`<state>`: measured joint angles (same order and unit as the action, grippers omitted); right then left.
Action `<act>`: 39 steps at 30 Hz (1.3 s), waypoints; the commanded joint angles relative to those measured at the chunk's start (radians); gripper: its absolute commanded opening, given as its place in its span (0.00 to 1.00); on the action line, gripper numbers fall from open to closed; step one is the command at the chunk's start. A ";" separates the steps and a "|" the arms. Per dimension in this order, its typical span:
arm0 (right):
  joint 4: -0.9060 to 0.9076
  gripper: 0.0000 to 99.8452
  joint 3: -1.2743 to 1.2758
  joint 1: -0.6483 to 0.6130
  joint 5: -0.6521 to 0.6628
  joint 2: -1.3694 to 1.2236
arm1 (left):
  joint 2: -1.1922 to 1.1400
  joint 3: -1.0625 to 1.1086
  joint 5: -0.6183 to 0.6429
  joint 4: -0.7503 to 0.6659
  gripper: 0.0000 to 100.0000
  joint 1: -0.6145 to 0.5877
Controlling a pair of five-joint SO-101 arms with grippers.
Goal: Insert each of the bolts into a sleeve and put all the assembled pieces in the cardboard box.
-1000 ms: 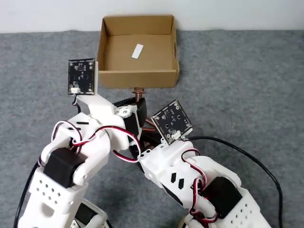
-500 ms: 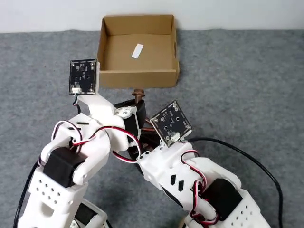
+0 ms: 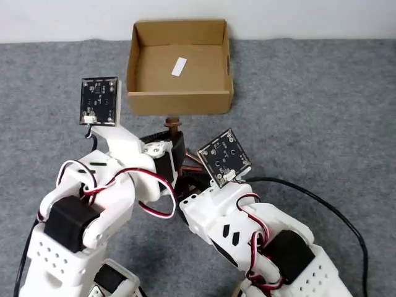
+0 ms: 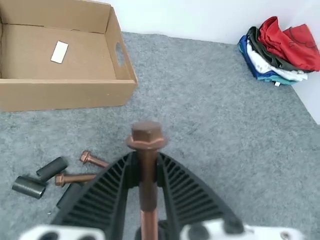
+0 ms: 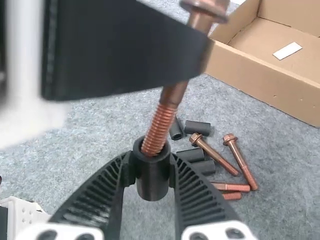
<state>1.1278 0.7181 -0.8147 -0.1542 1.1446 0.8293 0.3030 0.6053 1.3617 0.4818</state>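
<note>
My left gripper is shut on a copper bolt, head pointing toward the cardboard box. The bolt's threaded end enters a black sleeve on which my right gripper is shut. In the high view the bolt head shows just in front of the cardboard box, between both arms. Loose bolts and black sleeves lie on the grey carpet below; they also appear as bolts and sleeves in the left wrist view. The box holds just a white label.
Grey carpet covers the floor, open to the right of the box. A pile of folded clothes lies far off by the wall. A black cable runs beside the right arm.
The left arm has shifted a little to the left and its camera board with it. The bolt head has moved slightly left with it. The right arm stays nearly where it was.
</note>
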 commanded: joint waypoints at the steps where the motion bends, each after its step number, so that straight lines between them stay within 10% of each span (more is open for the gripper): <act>1: -0.019 0.01 -0.084 0.019 0.008 0.016 | 0.018 -0.033 -0.025 0.049 0.00 0.006; 24: -0.027 0.01 -0.084 0.021 0.011 0.016 | 0.017 -0.001 -0.109 0.247 0.01 0.098; 39: -0.027 0.01 -0.086 0.021 0.011 0.016 | 0.017 -0.007 -0.075 0.331 0.30 0.092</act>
<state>1.1308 0.7196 -0.8025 -0.1527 1.1646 0.8462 0.2969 0.5224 1.6686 0.5616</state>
